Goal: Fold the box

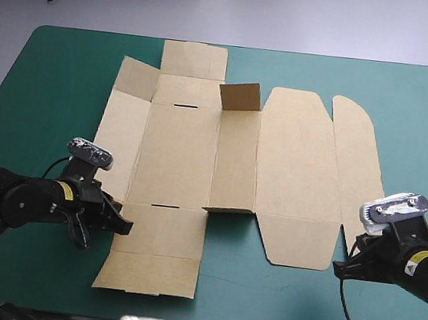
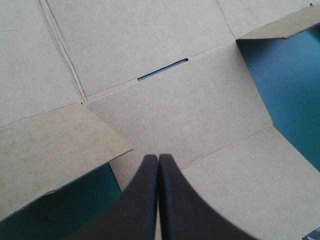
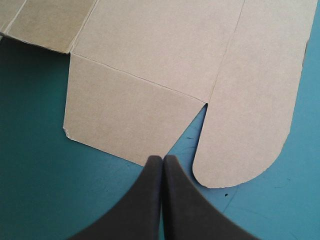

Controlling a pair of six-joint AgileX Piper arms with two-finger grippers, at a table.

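While the box (image 1: 293, 155) lies flat on the table (image 1: 44, 74), long axis left-right, the left gripper (image 2: 158, 159), fingers pressed together, overlaps its near-left flap (image 1: 161, 232). The right gripper (image 3: 162, 160), likewise closed, sits just off the near-right flap (image 1: 298, 242).

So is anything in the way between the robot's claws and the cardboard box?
Nothing visible is. The left gripper, shut, is over the box at its near left flap. The right gripper, shut, sits just off the box's near right edge, with only bare teal-green cover between.
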